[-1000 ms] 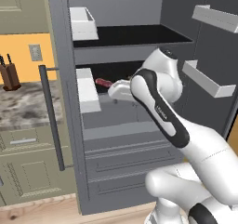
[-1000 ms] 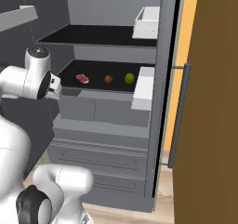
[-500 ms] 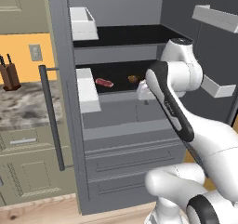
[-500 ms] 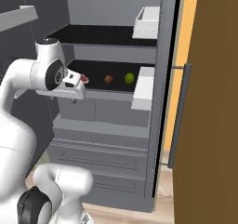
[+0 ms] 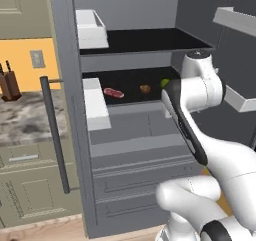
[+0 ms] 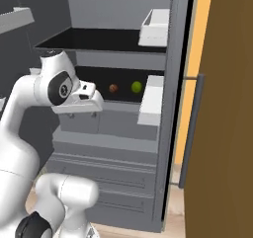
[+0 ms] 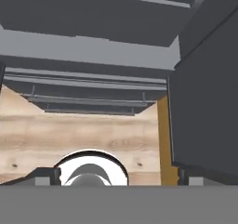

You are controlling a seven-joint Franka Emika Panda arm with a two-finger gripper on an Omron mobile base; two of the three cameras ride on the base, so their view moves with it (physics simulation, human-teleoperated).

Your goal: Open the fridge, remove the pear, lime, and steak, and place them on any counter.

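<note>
The fridge (image 5: 131,135) (image 6: 116,129) stands open, both doors swung wide. On its lower dark shelf lie the red steak (image 5: 113,92), the brownish pear (image 5: 145,89) (image 6: 113,88) and the green lime (image 5: 164,83) (image 6: 137,87), the lime partly behind my arm. My gripper (image 6: 79,109) (image 5: 168,111) hangs in front of the shelf edge and points down, apart from all three. In the hand view the gripper (image 7: 119,175) is open with nothing between its tips, looking down at the fridge's drawer fronts (image 7: 93,83) and the wooden floor. The counter is in view.
White door bins (image 5: 95,105) (image 6: 152,99) jut from the open doors beside the shelf. A long bar handle (image 5: 55,135) (image 6: 190,128) runs down each door. Left of the fridge, a stone-topped cabinet (image 5: 25,120) carries a knife block (image 5: 7,82).
My hand has pulled away from the steak, swung across the shelf front and turned downward. The steak, pear and lime stay where they were on the shelf.
</note>
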